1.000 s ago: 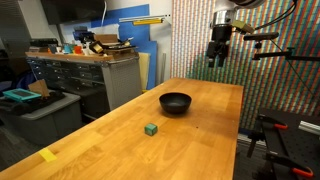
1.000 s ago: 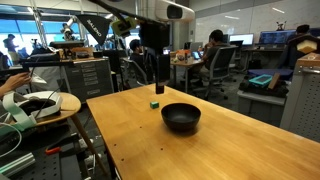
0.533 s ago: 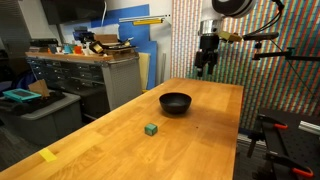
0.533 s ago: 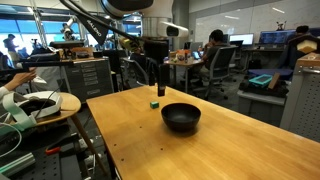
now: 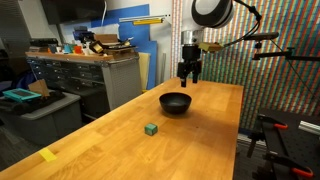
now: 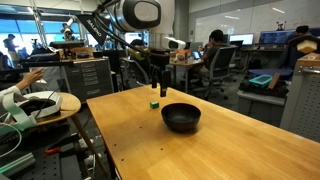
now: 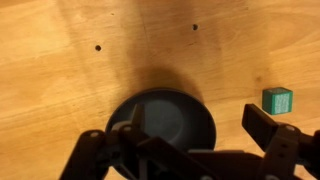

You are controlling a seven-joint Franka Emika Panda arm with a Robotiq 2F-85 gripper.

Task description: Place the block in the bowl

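A small teal-green block (image 5: 151, 129) sits on the wooden table, apart from the black bowl (image 5: 175, 102). Both also show in the other exterior view, block (image 6: 154, 102) and bowl (image 6: 181, 117). My gripper (image 5: 188, 76) hangs in the air above the bowl's far side, open and empty. In the wrist view the open gripper (image 7: 185, 125) is over the bowl (image 7: 165, 120), and the block (image 7: 277, 99) lies to the right, just beyond the right finger.
A yellow scrap of tape (image 5: 48, 154) lies near the table's front corner. Cabinets and a bin (image 5: 20, 96) stand beside the table. A side table and people at desks are nearby.
My gripper has moved lower and across the table, from above the far part to above the bowl. Block and bowl have not moved.
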